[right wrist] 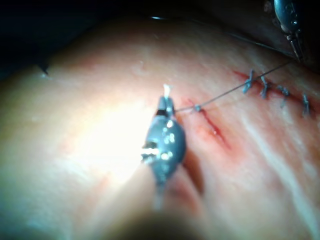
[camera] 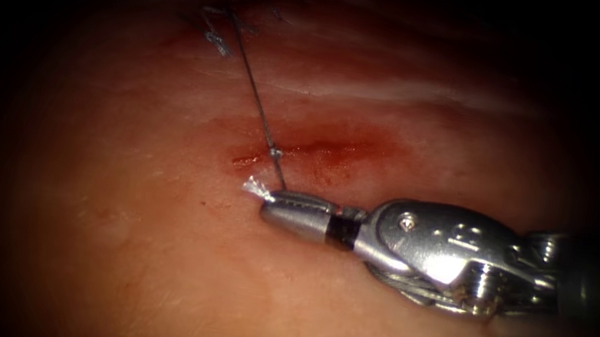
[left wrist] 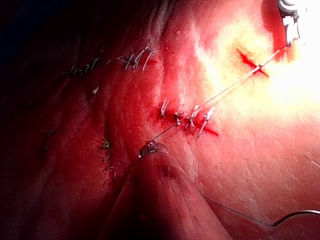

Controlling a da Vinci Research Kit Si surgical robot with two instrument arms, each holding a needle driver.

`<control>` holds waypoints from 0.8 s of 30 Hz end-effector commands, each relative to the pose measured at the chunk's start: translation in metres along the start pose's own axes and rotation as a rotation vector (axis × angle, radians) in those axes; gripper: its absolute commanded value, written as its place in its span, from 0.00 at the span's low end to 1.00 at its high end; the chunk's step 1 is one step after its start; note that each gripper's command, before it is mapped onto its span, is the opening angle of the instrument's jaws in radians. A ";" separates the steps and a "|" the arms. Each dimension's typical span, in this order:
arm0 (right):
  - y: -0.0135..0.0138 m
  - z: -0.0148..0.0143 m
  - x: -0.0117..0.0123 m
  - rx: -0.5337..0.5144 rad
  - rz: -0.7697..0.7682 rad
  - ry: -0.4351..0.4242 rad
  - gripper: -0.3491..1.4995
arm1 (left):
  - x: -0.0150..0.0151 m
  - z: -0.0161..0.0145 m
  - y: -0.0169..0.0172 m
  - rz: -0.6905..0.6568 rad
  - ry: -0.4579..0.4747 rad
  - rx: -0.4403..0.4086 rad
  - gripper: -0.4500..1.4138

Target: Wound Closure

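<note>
Where the thread (camera: 258,105) runs taut, the right tool (camera: 268,201) pinches its frayed end beside the cut (camera: 302,149).
In the left wrist view, the left tool (left wrist: 150,148) grips the thread; the needle (left wrist: 295,216) lies loose on the tissue (left wrist: 260,160). In the right wrist view, the right tool's jaws are pressed together on thread.

Tissue (camera: 150,249) carries all: needle (left wrist: 295,215) lies on surface, red fluid (camera: 318,151) around cut (camera: 294,152).

We see the thread (camera: 256,101) running across the cut (camera: 302,149) on the tissue (camera: 150,249), from the right end effector (camera: 265,196) to stitches (camera: 216,41) behind.
</note>
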 end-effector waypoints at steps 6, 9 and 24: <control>-0.0007 0.0005 -0.0004 0.008 0.001 -0.001 0.88 | 0.0006 0.0001 0.0004 -0.005 0.001 -0.006 0.00; -0.0007 -0.0003 -0.0002 0.026 0.015 -0.002 0.91 | 0.0015 -0.0011 0.0008 -0.012 0.009 -0.012 0.00; 0.0060 -0.0025 0.0039 -0.007 0.130 0.017 0.89 | 0.0111 -0.0127 0.0050 -0.007 0.108 -0.038 0.00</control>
